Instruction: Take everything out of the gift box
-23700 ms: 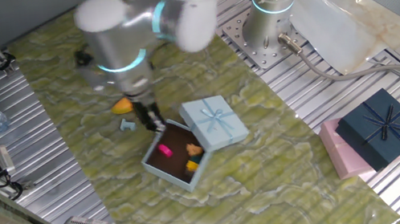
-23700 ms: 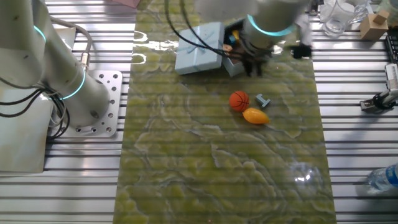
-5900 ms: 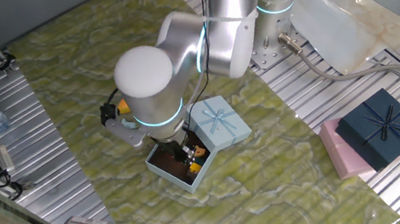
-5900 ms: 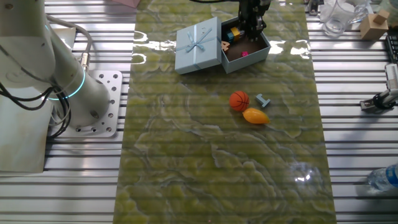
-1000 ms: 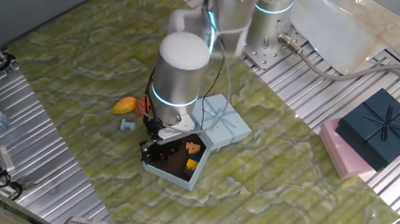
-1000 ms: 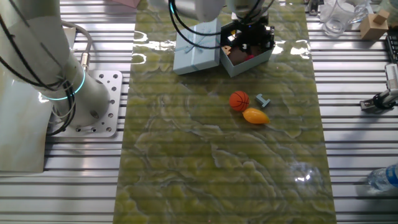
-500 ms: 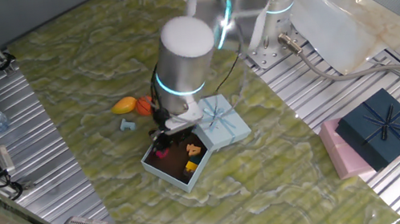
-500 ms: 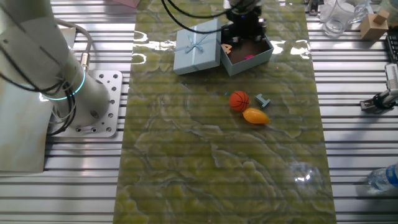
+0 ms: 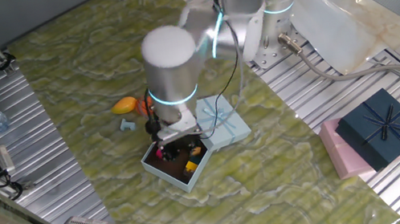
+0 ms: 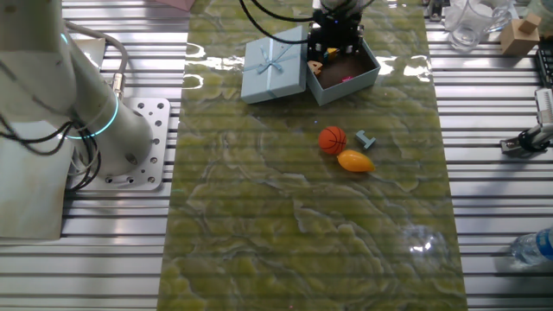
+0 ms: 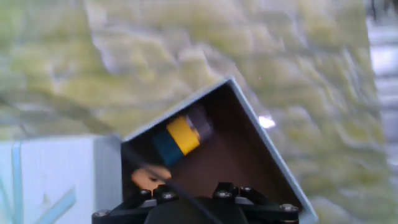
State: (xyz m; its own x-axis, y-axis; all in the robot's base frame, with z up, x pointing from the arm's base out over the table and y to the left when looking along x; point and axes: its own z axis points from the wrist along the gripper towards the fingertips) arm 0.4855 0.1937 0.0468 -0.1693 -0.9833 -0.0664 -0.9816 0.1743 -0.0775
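Hand view is showing the box [image 11: 249, 143] open on the green mat [image 11: 280, 56], one corner pointing up the frame, with a small yellow-and-blue block [image 11: 177, 140] lying against its upper-left wall. The block's long axis is running along that wall, blue end lower left, a grey end upper right. An orange bit [image 11: 146, 178] is sitting just below it. The gripper [image 9: 176, 142] is hovering over the box interior; its fingers are partly open. The lid [image 10: 275, 65] is lying touching the box; the ball [image 10: 332, 140] and mango [image 10: 354, 161] are sitting out on the mat. To grasp well, I judge the fingers should be closing across the block's short width, staying off the wall.
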